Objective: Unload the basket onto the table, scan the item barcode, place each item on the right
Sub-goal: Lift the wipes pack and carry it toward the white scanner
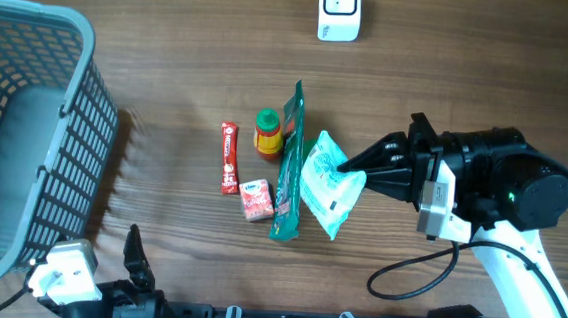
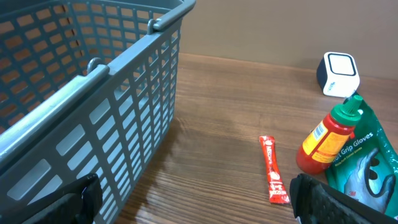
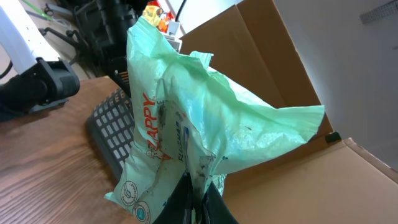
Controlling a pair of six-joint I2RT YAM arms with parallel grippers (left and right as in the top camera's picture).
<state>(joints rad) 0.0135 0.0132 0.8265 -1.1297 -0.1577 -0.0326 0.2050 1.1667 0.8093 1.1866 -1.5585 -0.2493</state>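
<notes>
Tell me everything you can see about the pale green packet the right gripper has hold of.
The pale green packet is a soft, crinkled plastic pack, mint with white patches, red ZAPPY lettering and round marks near one corner. The right gripper is shut on one edge. From overhead it sits between that gripper and the dark green pouch; it is off the table.
</notes>
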